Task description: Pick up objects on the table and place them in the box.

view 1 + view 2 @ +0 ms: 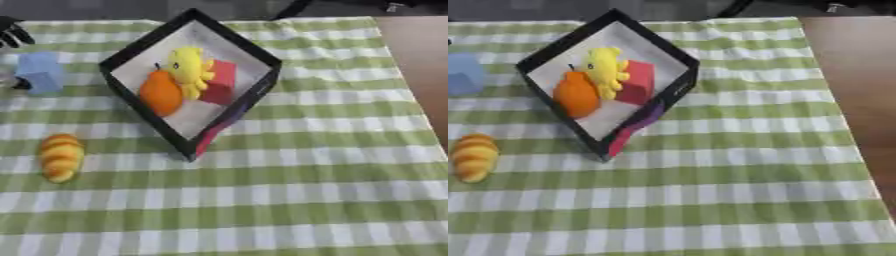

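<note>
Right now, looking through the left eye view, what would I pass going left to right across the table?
Robot's left hand at the top corner → blue block → striped croissant-like toy → orange fruit → yellow toy → red block, the last three inside the black box.

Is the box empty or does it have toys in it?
Not empty. The box holds an orange fruit, a yellow toy and a red block.

No text, label, brand, number or sign can be read anywhere, neither on the box [262,82] nor on the checked cloth [289,190].
</note>
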You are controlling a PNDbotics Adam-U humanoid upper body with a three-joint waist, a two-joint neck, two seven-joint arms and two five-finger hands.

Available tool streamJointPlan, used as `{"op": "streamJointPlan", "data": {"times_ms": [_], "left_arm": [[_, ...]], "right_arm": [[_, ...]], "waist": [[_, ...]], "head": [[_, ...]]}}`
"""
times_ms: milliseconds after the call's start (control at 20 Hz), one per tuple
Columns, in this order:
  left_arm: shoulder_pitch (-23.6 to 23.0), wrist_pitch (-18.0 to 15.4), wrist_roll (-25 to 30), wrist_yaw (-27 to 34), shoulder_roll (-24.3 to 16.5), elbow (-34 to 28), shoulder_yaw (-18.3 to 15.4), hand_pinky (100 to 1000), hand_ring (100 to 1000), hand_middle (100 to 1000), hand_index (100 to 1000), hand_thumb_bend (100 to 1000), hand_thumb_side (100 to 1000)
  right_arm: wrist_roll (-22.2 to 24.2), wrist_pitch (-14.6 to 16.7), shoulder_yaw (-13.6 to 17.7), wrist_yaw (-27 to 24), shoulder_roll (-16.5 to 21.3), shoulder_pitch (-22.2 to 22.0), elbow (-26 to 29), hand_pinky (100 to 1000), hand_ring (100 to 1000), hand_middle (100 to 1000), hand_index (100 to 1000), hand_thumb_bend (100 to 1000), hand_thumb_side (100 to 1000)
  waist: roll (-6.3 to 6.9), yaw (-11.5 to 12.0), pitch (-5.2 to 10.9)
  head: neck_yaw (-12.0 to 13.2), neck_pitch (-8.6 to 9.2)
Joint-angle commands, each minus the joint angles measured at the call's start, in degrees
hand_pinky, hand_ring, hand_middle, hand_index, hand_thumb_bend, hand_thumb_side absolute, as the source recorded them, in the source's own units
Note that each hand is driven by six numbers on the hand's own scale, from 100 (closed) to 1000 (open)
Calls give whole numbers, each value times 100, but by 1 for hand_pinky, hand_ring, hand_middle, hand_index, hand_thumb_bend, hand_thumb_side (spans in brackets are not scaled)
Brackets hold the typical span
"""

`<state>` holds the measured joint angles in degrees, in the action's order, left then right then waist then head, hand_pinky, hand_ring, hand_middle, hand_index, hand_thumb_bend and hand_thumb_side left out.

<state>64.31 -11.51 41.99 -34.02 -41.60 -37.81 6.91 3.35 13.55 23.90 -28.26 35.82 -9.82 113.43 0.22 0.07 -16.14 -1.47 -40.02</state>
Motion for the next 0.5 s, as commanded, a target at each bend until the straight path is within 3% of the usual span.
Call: {"op": "streamJointPlan", "data": {"times_ms": [50,500], "left_arm": [[162,74,105,109,-134,-83,-62,908,858,828,840,642,170],[169,274,60,32,-102,-24,-158,914,868,841,841,652,196]], "right_arm": [[52,-22,20,59,89,34,116,782,722,701,840,100,531],[130,-107,4,142,-14,83,116,785,722,702,841,100,536]], "waist": [[83,-7,-21],[116,-108,-129]], "head": [[34,94],[103,184]]}}
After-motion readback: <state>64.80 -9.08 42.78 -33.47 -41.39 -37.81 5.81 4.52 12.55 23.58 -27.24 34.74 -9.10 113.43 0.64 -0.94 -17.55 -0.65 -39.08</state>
